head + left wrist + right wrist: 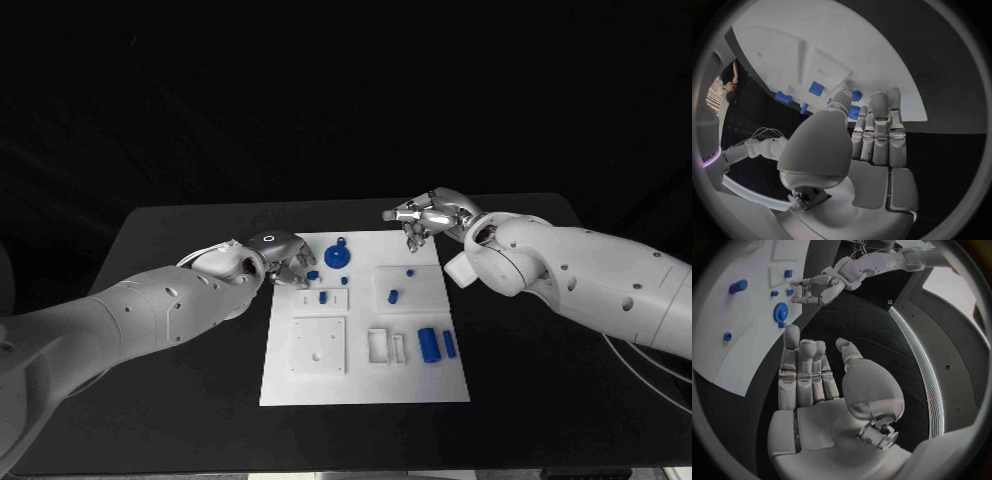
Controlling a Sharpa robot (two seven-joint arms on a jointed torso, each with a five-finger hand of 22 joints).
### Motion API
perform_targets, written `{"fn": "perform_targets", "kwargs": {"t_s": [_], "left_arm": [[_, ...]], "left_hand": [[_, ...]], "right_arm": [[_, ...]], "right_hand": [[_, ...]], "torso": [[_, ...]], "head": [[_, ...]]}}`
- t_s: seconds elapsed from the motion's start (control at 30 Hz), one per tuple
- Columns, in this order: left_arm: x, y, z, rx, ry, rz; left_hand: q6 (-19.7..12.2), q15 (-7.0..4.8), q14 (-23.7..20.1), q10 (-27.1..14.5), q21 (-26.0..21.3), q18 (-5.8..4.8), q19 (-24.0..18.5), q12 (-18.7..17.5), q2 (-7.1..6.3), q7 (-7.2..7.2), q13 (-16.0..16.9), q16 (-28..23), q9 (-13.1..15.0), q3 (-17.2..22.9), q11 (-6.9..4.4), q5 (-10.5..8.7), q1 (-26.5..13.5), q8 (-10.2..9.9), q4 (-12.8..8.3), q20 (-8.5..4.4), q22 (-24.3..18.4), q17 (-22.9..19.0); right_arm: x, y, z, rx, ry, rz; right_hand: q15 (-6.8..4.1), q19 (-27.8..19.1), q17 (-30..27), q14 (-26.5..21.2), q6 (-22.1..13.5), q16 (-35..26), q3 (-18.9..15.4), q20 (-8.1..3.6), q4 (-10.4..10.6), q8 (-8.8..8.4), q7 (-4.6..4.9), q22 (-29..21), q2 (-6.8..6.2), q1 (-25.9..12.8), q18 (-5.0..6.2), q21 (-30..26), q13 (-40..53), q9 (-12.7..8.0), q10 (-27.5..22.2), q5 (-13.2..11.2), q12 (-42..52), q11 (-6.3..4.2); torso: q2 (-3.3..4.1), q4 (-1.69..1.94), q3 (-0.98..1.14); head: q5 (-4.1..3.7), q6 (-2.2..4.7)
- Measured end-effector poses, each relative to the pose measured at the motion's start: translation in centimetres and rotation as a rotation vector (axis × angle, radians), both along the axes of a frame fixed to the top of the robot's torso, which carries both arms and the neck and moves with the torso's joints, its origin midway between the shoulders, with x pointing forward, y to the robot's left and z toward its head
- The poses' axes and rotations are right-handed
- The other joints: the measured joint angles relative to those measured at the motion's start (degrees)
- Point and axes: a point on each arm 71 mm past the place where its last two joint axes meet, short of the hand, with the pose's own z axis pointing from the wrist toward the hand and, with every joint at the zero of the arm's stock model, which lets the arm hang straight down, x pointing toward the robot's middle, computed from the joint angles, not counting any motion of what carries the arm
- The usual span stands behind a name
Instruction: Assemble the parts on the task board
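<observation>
The white task board (361, 375) lies in the middle of the black table. On it are a round blue disc (336, 257), small blue pieces (394, 296) in its raised blocks, and two blue cylinders (428, 343) near its right edge. My left hand (281, 262) hovers at the board's far left edge. Its fingers (879, 125) are straight and hold nothing, and a small blue piece (854, 112) shows just beyond the thumb. My right hand (428, 215) hangs over the board's far right corner, its fingers (804, 370) stretched out and empty. The disc (781, 312) lies to the left of it.
White raised blocks stand on the board: a square plate (319, 345) at the near left and a slotted holder (387, 345) beside the cylinders. Bare black table (188, 400) runs along both sides and in front of the board.
</observation>
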Motion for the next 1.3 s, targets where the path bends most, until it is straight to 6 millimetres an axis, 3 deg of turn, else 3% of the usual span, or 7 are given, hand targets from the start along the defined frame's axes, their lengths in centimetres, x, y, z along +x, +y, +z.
{"fn": "perform_targets", "kwargs": {"t_s": [0.07, 0.13, 0.37, 0.9, 1.1, 1.17, 1.3], "left_arm": [[0.0, -0.1, 0.0, -0.002, 0.001, -0.002], [0.0, -0.2, 0.0, -0.003, 0.003, -0.004], [0.0, -0.8, -0.1, -0.003, 0.012, -0.014], [0.4, -1.2, 0.2, 0.038, 0.044, -0.007], [0.5, -1.5, 0.2, 0.059, 0.045, -0.009], [0.6, -1.6, 0.3, 0.064, 0.043, -0.008], [0.6, -1.8, 0.3, 0.073, 0.037, -0.011]], "left_hand": [[1.94, 0.0, 0.0, 0.67, 0.0, 0.0, 0.0, 0.0, 0.72, -0.38, 0.0, 0.0, 0.06, 0.15, -0.67, 0.42, 0.71, 0.0, -0.82, -0.22, 0.0, 0.09], [2.81, -0.19, -0.2, 1.11, 0.0, -0.66, 0.0, 0.0, 1.69, -0.56, 0.0, 0.0, 0.07, 0.35, -1.11, 0.63, 0.9, 0.0, -1.3, -0.4, 0.0, 0.16], [4.57, -0.49, 0.1, 2.56, 0.93, -0.9, -0.21, 0.0, 4.42, -0.93, -0.04, 0.85, 0.07, 1.62, -1.3, 1.09, 0.79, 0.0, -2.57, -0.61, -0.01, 0.38], [5.27, -0.49, 0.1, 2.46, 3.56, -0.91, -0.83, 0.0, 4.83, -0.22, -0.22, 1.95, 0.06, 3.86, -0.76, 1.29, 0.58, 0.0, -4.48, -0.4, -0.02, 0.43], [6.1, -0.07, 0.52, 3.66, 4.47, -0.91, -1.04, -0.05, 4.94, 0.61, -0.22, 2.4, 0.06, 5.45, -0.39, 2.64, 0.7, 0.0, -5.55, -0.19, -0.02, 0.46], [7.22, 0.06, 1.27, 4.74, 5.31, 0.01, -1.04, -0.21, 5.38, 0.73, -0.27, 2.64, 0.05, 6.39, -0.51, 2.85, 1.14, 0.0, -6.0, -0.19, 0.01, 0.53], [9.13, 0.08, 2.51, 6.69, 6.67, 0.01, -1.04, -0.38, 5.74, 0.72, -0.27, 2.67, 0.04, 7.43, -0.71, 2.85, 1.49, -0.07, -6.63, -0.19, 0.03, 0.53]], "right_arm": [[0.0, 0.0, 0.0, 0.0, 0.0, 0.0], [0.0, 0.0, 0.0, 0.0, 0.0, 0.0], [0.0, 0.1, 0.0, 0.0, 0.0, 0.001], [0.0, 0.1, 0.0, 0.001, 0.0, 0.002], [0.0, 0.1, 0.0, 0.001, 0.0, 0.002], [0.0, 0.1, 0.0, 0.001, 0.0, 0.002], [0.0, 0.1, 0.0, 0.001, 0.0, 0.002]], "right_hand": [[0.0, 0.0, 0.0, 0.0, 0.0, 0.0, 0.0, 0.0, 0.0, 0.0, 0.0, 0.0, 0.0, 0.0, 0.0, 0.0, 0.0, 0.0, 0.0, 0.0, 0.0, 0.0], [0.0, 0.0, 0.0, 0.0, 0.0, 0.0, 0.0, 0.0, 0.0, 0.0, 0.0, 0.0, 0.0, 0.0, 0.0, 0.0, 0.0, 0.0, 0.0, 0.0, 0.0, 0.0], [0.0, 0.0, 0.0, 0.0, 0.0, 0.0, -0.01, 0.0, -0.01, 0.0, 0.0, 0.0, 0.0, 0.0, 0.0, 0.0, 0.0, 0.0, 0.0, 0.0, 0.0, 0.0], [0.0, 0.0, 0.0, 0.0, 0.0, 0.0, -0.01, 0.0, -0.01, 0.0, 0.0, 0.0, 0.0, 0.0, 0.0, 0.0, 0.0, 0.0, 0.0, 0.0, 0.0, 0.0], [0.0, 0.0, 0.0, 0.0, 0.0, 0.0, -0.01, 0.0, -0.01, 0.0, 0.0, 0.0, 0.0, 0.0, 0.0, 0.0, 0.0, 0.0, 0.0, 0.0, 0.0, 0.0], [0.0, 0.0, 0.0, 0.0, 0.0, 0.0, -0.01, 0.0, -0.01, 0.0, 0.0, 0.0, 0.0, 0.0, 0.0, 0.0, 0.0, 0.0, 0.0, 0.0, 0.0, 0.0], [0.0, 0.0, 0.0, 0.0, 0.0, 0.0, -0.01, 0.0, -0.01, 0.0, 0.0, 0.0, 0.0, 0.0, 0.0, 0.0, 0.0, 0.0, 0.0, 0.0, 0.0, 0.0]], "torso": [[0.0, 0.01, 0.0], [0.0, 0.01, -0.02], [0.0, 0.04, -0.07], [-0.02, 0.05, -0.11], [-0.03, 0.04, -0.11], [-0.03, 0.05, -0.11], [-0.04, 0.04, -0.1]], "head": [[-0.04, -0.02], [-0.08, -0.03], [-0.15, 0.01], [-0.25, -0.05], [-0.23, -0.09], [-0.22, -0.13], [-0.24, -0.15]]}}
